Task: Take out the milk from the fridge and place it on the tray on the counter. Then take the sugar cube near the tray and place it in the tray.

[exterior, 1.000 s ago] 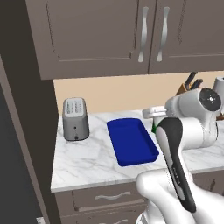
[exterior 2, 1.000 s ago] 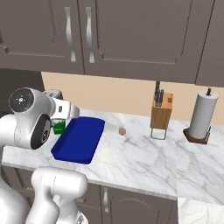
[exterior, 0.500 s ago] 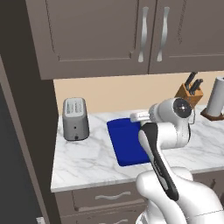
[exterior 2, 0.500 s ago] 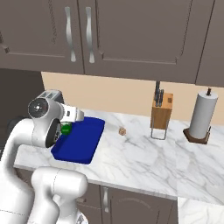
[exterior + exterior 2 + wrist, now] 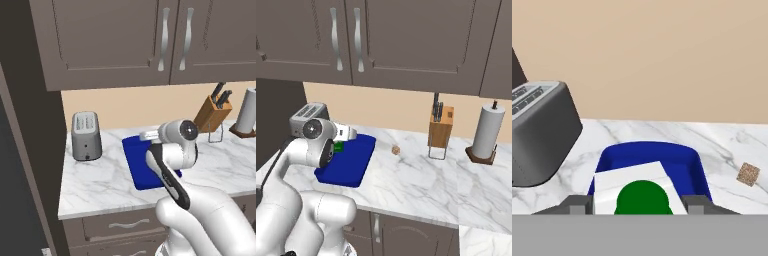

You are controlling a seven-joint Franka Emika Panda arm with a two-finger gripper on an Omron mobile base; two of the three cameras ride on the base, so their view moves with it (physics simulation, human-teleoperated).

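In the hand view the gripper [image 5: 637, 206] is closed on the milk [image 5: 635, 192], a grey finger [image 5: 576, 205] pressed against each side of the white carton with its green cap facing the camera. The carton hangs over the near part of the tray [image 5: 692, 161], whose blue rim curves around behind it; whether its base touches the tray floor cannot be told. From the right base view a bit of the carton's green label [image 5: 338, 147] shows just past the arm's wrist, above the tray's left edge.

The tray [image 5: 136, 167] lies on the counter [image 5: 95, 182], long side running from front edge to back wall, roughly in the middle of the stretch left of the knife block. The sugar cube [image 5: 396, 149] sits on bare marble to the right of the tray, apart from it and towards the back wall; it also shows as a small tan square in the hand view [image 5: 748, 173].

A grey toaster [image 5: 86, 135] stands near the counter's back left corner, well apart from the tray. Towards the right, a wooden knife block [image 5: 440, 126] on a wire stand is close to the back wall, and a paper towel roll [image 5: 488, 131] on a dark base stands further right. The counter is white marble with grey veins over dark brown drawers [image 5: 117, 231]. A beige wall [image 5: 662, 55] rises behind it, with dark brown wall cabinets [image 5: 401, 42] above.
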